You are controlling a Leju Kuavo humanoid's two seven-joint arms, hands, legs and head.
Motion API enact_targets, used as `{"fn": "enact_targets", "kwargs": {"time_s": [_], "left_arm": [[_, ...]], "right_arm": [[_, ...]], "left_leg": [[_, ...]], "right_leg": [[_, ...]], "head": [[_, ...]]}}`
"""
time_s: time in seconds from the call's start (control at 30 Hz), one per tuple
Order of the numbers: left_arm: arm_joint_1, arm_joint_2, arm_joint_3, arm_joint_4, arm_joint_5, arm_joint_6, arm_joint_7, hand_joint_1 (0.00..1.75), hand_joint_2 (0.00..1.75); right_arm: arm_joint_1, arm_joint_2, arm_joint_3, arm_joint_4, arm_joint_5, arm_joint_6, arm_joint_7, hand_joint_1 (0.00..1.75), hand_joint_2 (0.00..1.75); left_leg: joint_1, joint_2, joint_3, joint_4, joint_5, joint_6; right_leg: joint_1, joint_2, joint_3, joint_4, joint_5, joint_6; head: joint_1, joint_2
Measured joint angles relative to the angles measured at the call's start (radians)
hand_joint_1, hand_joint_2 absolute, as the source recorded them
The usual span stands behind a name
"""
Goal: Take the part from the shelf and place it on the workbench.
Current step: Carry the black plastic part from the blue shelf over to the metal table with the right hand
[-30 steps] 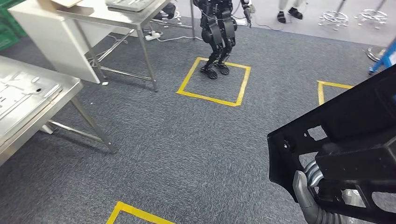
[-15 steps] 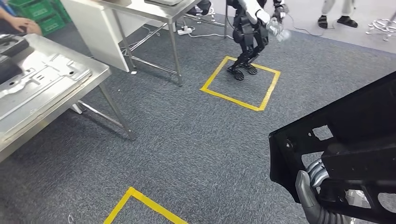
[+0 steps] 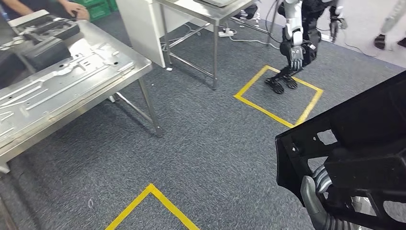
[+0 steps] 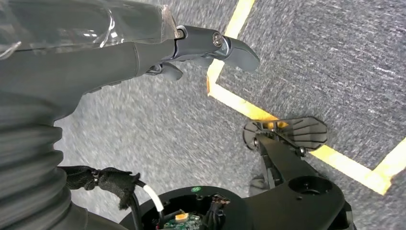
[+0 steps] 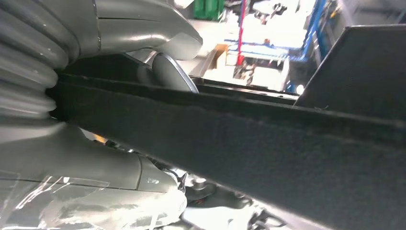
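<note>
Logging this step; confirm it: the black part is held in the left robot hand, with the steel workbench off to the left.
Wrong hand: the head view shows the right robot hand holding the black part. The steel workbench is indeed to the left.

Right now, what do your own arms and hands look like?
My left hand has a smooth grey thumb with a round metal screw at its hinge, behind it a grey ribbed cover like an accordion, with shiny clear film over the arm. My right hand has the same grey ribbed cover, thick grey thumb and clear film.
</note>
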State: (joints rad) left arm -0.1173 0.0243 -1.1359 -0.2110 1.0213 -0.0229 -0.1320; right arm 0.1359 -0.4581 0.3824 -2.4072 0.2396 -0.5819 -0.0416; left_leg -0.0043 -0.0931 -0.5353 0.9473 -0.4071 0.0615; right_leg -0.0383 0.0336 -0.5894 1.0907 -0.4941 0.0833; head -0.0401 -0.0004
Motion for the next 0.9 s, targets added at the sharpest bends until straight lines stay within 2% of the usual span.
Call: {"fn": "enact_targets", "kwargs": {"time_s": [0.03, 0.07, 0.1, 0.17, 0.2, 0.23, 0.3, 0.33, 0.37, 0.4, 0.43, 0.47, 0.53, 0.57, 0.6, 0.67, 0.7, 0.77, 0.8, 0.83, 0.87, 0.9], "left_arm": [[-0.001, 0.001, 0.0, 0.0, 0.002, 0.0, 0.0, 0.0, 1.75], [-0.001, 0.002, 0.0, 0.0, 0.003, 0.0, 0.0, 0.0, 1.75], [-0.001, 0.003, 0.0, 0.0, 0.004, 0.0, 0.0, 0.0, 1.75], [0.002, 0.004, 0.0, 0.0, 0.008, -0.001, 0.0, 0.0, 1.75], [0.004, 0.004, 0.0, 0.0, 0.009, -0.002, -0.001, 0.0, 1.75], [0.005, 0.005, 0.0, 0.0, 0.009, -0.004, -0.001, 0.0, 1.75], [0.002, 0.005, 0.0, 0.0, 0.008, -0.005, -0.004, 0.0, 1.75], [0.0, 0.005, 0.0, 0.0, 0.007, -0.005, -0.005, 0.0, 1.75], [0.0, 0.005, 0.0, 0.0, 0.005, -0.005, -0.006, 0.0, 1.75], [0.001, 0.005, 0.0, 0.0, 0.003, -0.005, -0.007, 0.0, 1.75], [0.002, 0.005, 0.0, 0.0, 0.002, -0.005, -0.009, 0.0, 1.75], [0.003, 0.005, 0.0, 0.0, 0.0, -0.005, -0.011, 0.0, 1.75], [0.001, 0.007, 0.0, 0.0, -0.002, -0.005, -0.015, 0.0, 1.75], [0.0, 0.008, 0.0, 0.0, -0.003, -0.005, -0.017, 0.0, 1.75], [-0.002, 0.009, 0.0, 0.0, -0.003, -0.005, -0.018, 0.0, 1.75], [-0.001, 0.01, 0.0, 0.0, -0.004, -0.006, -0.019, 0.0, 1.75], [0.001, 0.01, 0.0, 0.0, -0.004, -0.006, -0.019, 0.0, 1.75], [0.002, 0.011, 0.0, 0.0, -0.004, -0.006, -0.018, 0.0, 1.75], [0.0, 0.011, 0.0, 0.0, -0.004, -0.006, -0.018, 0.0, 1.75], [-0.002, 0.011, 0.0, 0.0, -0.004, -0.005, -0.018, 0.0, 1.75], [-0.003, 0.011, 0.0, 0.0, -0.004, -0.004, -0.018, 0.0, 1.75], [-0.003, 0.011, 0.0, 0.0, -0.004, -0.002, -0.018, 0.0, 1.75]], "right_arm": [[-0.007, 0.001, 0.001, 0.0, 0.006, 0.004, 0.004, 1.75, 1.75], [-0.014, 0.001, 0.004, 0.001, 0.01, 0.007, 0.008, 1.75, 1.75], [-0.02, 0.003, 0.007, 0.002, 0.015, 0.009, 0.011, 1.75, 1.75], [-0.033, 0.007, 0.015, 0.004, 0.022, 0.011, 0.014, 1.75, 1.75], [-0.038, 0.009, 0.018, 0.005, 0.024, 0.011, 0.016, 1.75, 1.75], [-0.042, 0.01, 0.022, 0.005, 0.025, 0.011, 0.017, 1.75, 1.75], [-0.046, 0.011, 0.026, 0.005, 0.03, 0.01, 0.018, 1.75, 1.75], [-0.047, 0.012, 0.028, 0.005, 0.032, 0.008, 0.02, 1.75, 1.75], [-0.048, 0.013, 0.03, 0.005, 0.033, 0.007, 0.021, 1.75, 1.75], [-0.05, 0.014, 0.033, 0.005, 0.033, 0.006, 0.023, 1.75, 1.75], [-0.051, 0.014, 0.035, 0.005, 0.033, 0.004, 0.024, 1.75, 1.75], [-0.052, 0.014, 0.037, 0.005, 0.033, 0.003, 0.025, 1.75, 1.75], [-0.056, 0.015, 0.04, 0.005, 0.034, 0.001, 0.025, 1.75, 1.75], [-0.058, 0.015, 0.042, 0.005, 0.034, 0.0, 0.025, 1.75, 1.75], [-0.06, 0.015, 0.043, 0.005, 0.034, -0.002, 0.025, 1.75, 1.75], [-0.064, 0.016, 0.045, 0.005, 0.034, -0.004, 0.025, 1.75, 1.75], [-0.066, 0.017, 0.046, 0.006, 0.034, -0.005, 0.025, 1.75, 1.75], [-0.068, 0.017, 0.048, 0.007, 0.033, -0.006, 0.025, 1.75, 1.75], [-0.069, 0.017, 0.049, 0.008, 0.032, -0.007, 0.025, 1.75, 1.75], [-0.069, 0.017, 0.051, 0.009, 0.032, -0.008, 0.025, 1.75, 1.75], [-0.069, 0.018, 0.052, 0.01, 0.031, -0.008, 0.025, 1.75, 1.75], [-0.069, 0.018, 0.054, 0.011, 0.031, -0.008, 0.025, 1.75, 1.75]], "left_leg": [[0.001, -0.013, -0.004, 0.007, -0.005, -0.007], [0.001, -0.025, -0.009, 0.012, -0.008, -0.015], [0.001, -0.036, -0.015, 0.014, -0.009, -0.022], [0.006, -0.052, -0.022, 0.015, -0.007, -0.032], [0.007, -0.04, -0.027, 0.025, -0.012, -0.037], [0.007, -0.015, -0.041, 0.053, -0.027, -0.041], [0.005, 0.051, -0.102, 0.175, -0.085, -0.048], [0.006, 0.068, -0.141, 0.25, -0.114, -0.05], [0.006, 0.075, -0.172, 0.307, -0.132, -0.05], [0.006, 0.079, -0.187, 0.329, -0.132, -0.049], [0.005, 0.082, -0.178, 0.307, -0.112, -0.046], [0.004, 0.09, -0.149, 0.246, -0.08, -0.041], [-0.006, 0.132, -0.074, 0.096, -0.019, -0.027], [-0.011, 0.148, -0.051, 0.049, -0.005, -0.021], [-0.015, 0.156, -0.042, 0.028, -0.003, -0.016], [-0.017, 0.134, -0.041, 0.022, -0.003, -0.009], [-0.015, 0.122, -0.038, 0.017, 0.001, -0.005], [-0.007, 0.1, -0.029, 0.009, 0.008, 0.005], [-0.005, 0.089, -0.028, 0.008, 0.008, 0.007], [-0.004, 0.078, -0.027, 0.008, 0.007, 0.01], [-0.005, 0.064, -0.027, 0.008, 0.006, 0.011], [-0.005, 0.05, -0.026, 0.008, 0.005, 0.011]], "right_leg": [[-0.004, 0.023, 0.023, -0.057, 0.023, 0.0], [-0.007, 0.041, 0.037, -0.091, 0.032, -0.003], [-0.006, 0.047, 0.041, -0.103, 0.031, -0.011], [-0.001, 0.02, 0.04, -0.104, 0.032, -0.031], [0.0, 0.007, 0.041, -0.105, 0.033, -0.038], [0.001, -0.006, 0.042, -0.107, 0.034, -0.046], [0.005, -0.034, 0.044, -0.107, 0.031, -0.055], [0.008, -0.048, 0.044, -0.107, 0.029, -0.058], [0.01, -0.062, 0.045, -0.107, 0.028, -0.06], [0.012, -0.076, 0.047, -0.107, 0.025, -0.061], [0.014, -0.089, 0.05, -0.107, 0.023, -0.061], [0.015, -0.103, 0.054, -0.107, 0.02, -0.061], [0.019, -0.127, 0.064, -0.108, 0.012, -0.056], [0.02, -0.136, 0.069, -0.108, 0.008, -0.052], [0.021, -0.145, 0.072, -0.109, 0.005, -0.047], [0.02, -0.163, 0.079, -0.112, -0.002, -0.036], [0.019, -0.155, 0.081, -0.108, -0.006, -0.031], [0.017, -0.102, 0.062, -0.054, -0.04, -0.023], [0.015, -0.069, 0.035, 0.004, -0.07, -0.021], [0.014, -0.05, -0.002, 0.075, -0.103, -0.019], [0.015, -0.043, -0.036, 0.137, -0.126, -0.018], [0.015, -0.041, -0.058, 0.171, -0.13, -0.016]], "head": [[0.0, 0.0], [0.0, 0.0], [0.0, 0.0], [-0.002, 0.0], [-0.003, 0.0], [-0.004, 0.0], [-0.007, 0.0], [-0.007, 0.0], [-0.007, 0.0], [-0.007, 0.0], [-0.008, 0.0], [-0.008, 0.0], [-0.007, 0.0], [-0.007, 0.0], [-0.007, 0.0], [-0.007, 0.0], [-0.007, 0.0], [-0.005, 0.0], [-0.003, 0.0], [-0.002, 0.0], [-0.001, 0.0], [-0.001, 0.0]]}}
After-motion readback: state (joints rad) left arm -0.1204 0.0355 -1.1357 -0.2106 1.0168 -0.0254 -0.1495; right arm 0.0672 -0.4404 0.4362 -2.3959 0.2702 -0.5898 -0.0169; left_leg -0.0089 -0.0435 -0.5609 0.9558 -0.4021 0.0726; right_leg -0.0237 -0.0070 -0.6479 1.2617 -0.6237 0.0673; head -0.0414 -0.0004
